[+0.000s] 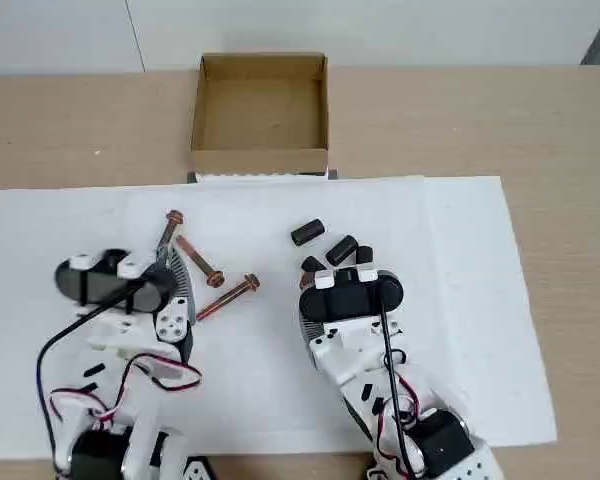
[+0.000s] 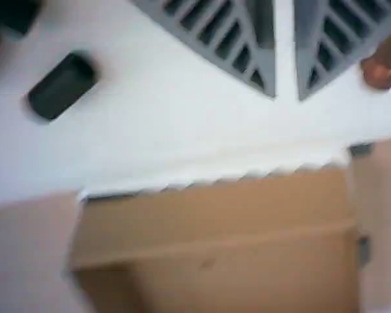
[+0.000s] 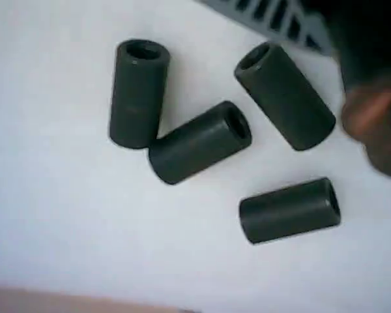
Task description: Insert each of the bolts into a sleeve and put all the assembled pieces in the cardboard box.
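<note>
No readable text, label, number or sign stands on anything here.

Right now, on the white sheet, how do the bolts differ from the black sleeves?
Colour: the bolts are copper-brown, the sleeves black. Shape: the bolts are long thin rods with a wider head, the sleeves short stubby tubes with an open bore. Count: three bolts lie in plain view, four sleeves. Shared: both lie on their sides on the white sheet, none in the cardboard box.

Likely a lab bench: wooden table (image 1: 560, 120), white sheet (image 1: 460, 300), plain wall (image 1: 380, 30).
</note>
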`<action>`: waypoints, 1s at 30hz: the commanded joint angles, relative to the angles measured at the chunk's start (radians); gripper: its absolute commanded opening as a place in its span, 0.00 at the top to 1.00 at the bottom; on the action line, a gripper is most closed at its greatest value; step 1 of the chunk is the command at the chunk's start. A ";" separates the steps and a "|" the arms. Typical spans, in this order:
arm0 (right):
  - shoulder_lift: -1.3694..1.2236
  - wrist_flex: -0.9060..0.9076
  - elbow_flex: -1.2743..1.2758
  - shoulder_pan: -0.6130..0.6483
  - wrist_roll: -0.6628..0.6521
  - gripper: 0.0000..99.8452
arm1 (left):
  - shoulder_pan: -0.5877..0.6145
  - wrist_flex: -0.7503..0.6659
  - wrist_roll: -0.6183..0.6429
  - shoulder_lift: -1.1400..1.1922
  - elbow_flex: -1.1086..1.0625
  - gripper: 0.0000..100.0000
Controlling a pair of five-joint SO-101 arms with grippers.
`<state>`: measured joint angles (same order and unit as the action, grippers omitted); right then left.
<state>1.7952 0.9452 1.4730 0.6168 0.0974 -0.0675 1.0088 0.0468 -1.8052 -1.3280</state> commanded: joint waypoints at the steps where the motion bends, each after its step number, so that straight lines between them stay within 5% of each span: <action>1: -0.018 0.013 -0.138 -0.007 0.023 1.00 | 0.049 -0.002 -0.048 -0.009 -0.065 0.99; 19: -1.388 -0.194 -1.192 -0.246 0.074 1.00 | 0.055 -0.002 -0.060 -0.011 -0.298 0.99; 30: -1.974 -0.199 -1.788 -0.259 -0.032 1.00 | 0.055 -0.002 -0.058 -0.011 -0.315 0.99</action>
<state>-0.1013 0.7825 -0.1320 0.3636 0.0882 -0.0092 1.0088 -0.0146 -1.8052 -1.6456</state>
